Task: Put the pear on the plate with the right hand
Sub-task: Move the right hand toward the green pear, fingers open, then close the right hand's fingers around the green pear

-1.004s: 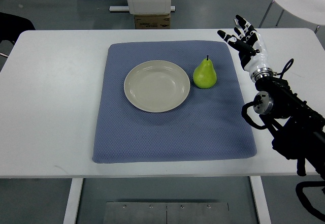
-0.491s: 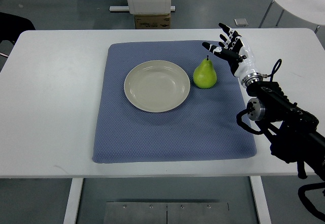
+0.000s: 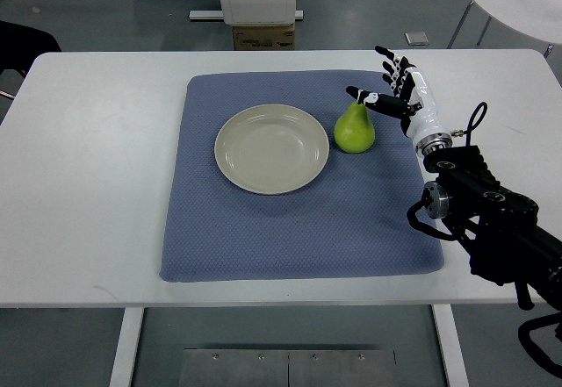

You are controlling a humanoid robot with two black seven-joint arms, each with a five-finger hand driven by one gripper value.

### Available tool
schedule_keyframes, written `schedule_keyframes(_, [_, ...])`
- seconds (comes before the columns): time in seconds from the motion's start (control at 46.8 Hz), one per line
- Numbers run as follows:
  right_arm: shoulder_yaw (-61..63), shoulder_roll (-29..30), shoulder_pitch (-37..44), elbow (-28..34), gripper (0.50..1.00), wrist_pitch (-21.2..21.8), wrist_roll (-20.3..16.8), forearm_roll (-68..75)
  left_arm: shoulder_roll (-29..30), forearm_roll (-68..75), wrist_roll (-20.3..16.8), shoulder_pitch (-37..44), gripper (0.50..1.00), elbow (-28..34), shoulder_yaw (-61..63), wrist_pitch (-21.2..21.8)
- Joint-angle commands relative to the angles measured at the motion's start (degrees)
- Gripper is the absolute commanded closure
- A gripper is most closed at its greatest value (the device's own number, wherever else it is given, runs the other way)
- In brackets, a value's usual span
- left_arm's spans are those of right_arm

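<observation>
Closing in from the tabletop's far right corner, the right hand (image 3: 392, 91) now sits just right of the pear (image 3: 354, 128), fingers spread, thumb by its stem, apparently shaping a grasp. That pear stands upright just right of the plate (image 3: 272, 148), ungripped.

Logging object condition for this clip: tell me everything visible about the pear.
The pear is yellow-green, smooth and glossy, with a short dark stem at its top. It stands upright, narrow end up, on the blue mat, just right of the empty beige plate, close to its rim; whether they touch is unclear. The right hand is open right beside it, one dark fingertip reaching over the stem. Contact cannot be confirmed; nothing grips the pear.
</observation>
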Motion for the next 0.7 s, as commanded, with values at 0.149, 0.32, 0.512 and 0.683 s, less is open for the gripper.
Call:
schedule_keyframes(0.149, [-2.5,0.6,0.3,0.2,0.538,-0.1,0.6,0.0,0.0,0.0,0.0,0.0,0.5,0.0,0.0,0.0])
schedule_keyframes(0.32, [-5.6,1.1,0.2,-0.1,0.538,-0.6,1.1,0.0,0.0,0.0,0.0,0.0,0.5,0.0,0.0,0.0])
schedule_keyframes(0.512, [-6.6,1.1,0.2,-0.8,0.538,-1.6,1.4,0.0,0.0,0.0,0.0,0.0,0.5,0.0,0.0,0.0])
schedule_keyframes(0.683, [-6.9,1.1,0.2,-1.8,0.538,-1.7,1.4,0.0,0.0,0.0,0.0,0.0,0.5,0.0,0.0,0.0])
